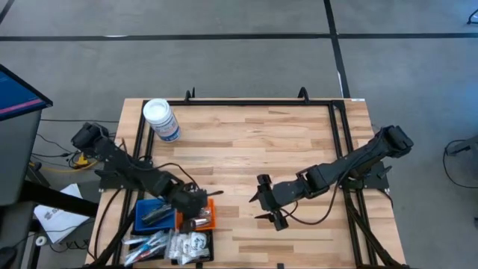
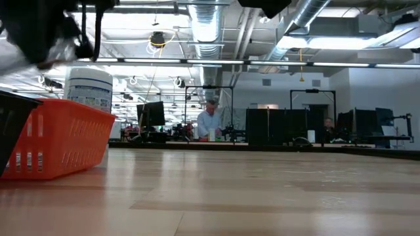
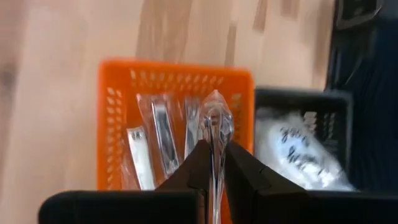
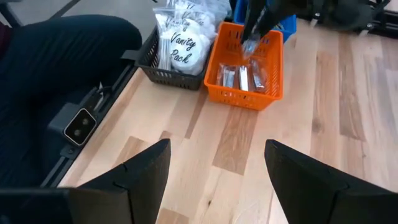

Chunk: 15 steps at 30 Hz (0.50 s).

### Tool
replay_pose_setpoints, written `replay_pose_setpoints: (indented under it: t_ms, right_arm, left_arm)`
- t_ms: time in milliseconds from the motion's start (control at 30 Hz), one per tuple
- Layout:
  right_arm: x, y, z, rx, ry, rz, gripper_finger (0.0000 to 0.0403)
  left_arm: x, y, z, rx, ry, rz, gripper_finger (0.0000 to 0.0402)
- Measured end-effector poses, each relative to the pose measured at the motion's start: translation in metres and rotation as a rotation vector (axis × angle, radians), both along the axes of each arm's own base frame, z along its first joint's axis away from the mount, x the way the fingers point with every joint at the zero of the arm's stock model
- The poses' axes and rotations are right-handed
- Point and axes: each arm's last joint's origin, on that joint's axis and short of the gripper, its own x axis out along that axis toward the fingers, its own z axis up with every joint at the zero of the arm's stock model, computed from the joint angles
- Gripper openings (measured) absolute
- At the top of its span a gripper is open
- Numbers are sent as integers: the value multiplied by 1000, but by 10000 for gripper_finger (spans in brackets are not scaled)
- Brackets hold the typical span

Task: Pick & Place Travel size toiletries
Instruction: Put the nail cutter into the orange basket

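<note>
My left gripper hangs over the orange tray at the table's near left. It is shut on a small clear-wrapped toiletry. Several wrapped silvery toiletries lie flat in the orange tray. White packets fill the black tray beside it, and slim items lie in the blue tray. My right gripper stands open above bare table near the middle, with nothing between its fingers. My left gripper pinches the clear-wrapped toiletry between its two fingers, slanting down from above. The wrapper's free end sticks out past the fingertips. The toiletry is lifted clear, above the orange tray's inside.
A large white tub with a white lid stands at the table's far left. Bare wood spreads over the middle and right. Black frame rails run along the table's edges. People sit far off in the room behind.
</note>
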Motion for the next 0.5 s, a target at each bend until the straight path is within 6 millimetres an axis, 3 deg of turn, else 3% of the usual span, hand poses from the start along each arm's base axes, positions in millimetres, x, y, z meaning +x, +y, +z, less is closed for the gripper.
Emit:
replay_pose_setpoints:
  t_ms: [200, 300, 500]
  right_arm:
    - [0, -1, 0, -16, -6, -7, 255]
    - [0, -1, 0, -19, -7, -7, 255]
    - [0, -1, 0, -19, -7, -6, 255]
  left_arm:
    - [11, -4, -32, -12, 157, -49, 18]
    - [15, -5, -45, 13, 196, -55, 39]
    - [15, -2, -42, 49, 160, -63, 86]
